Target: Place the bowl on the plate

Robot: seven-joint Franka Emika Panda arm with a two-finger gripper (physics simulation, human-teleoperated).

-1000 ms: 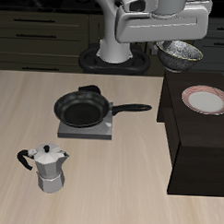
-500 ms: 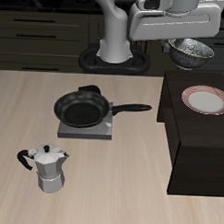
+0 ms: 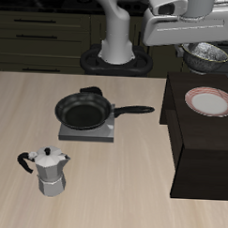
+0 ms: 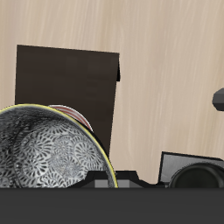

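Bowl [image 3: 206,56], pinched at its rim in my gripper [image 3: 196,46], held aloft just behind the plate [image 3: 209,101] on the dark block; plate lies nearer, below.

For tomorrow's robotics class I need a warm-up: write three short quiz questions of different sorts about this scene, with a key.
1. True or false: the bowl already rests on the plate.
2. What does the plate sit on? A) dark raised block B) bare table C) stove
3. What lies on the small stove?

Key:
1. False; it is held in the air, behind the plate.
2. A
3. The black frying pan.
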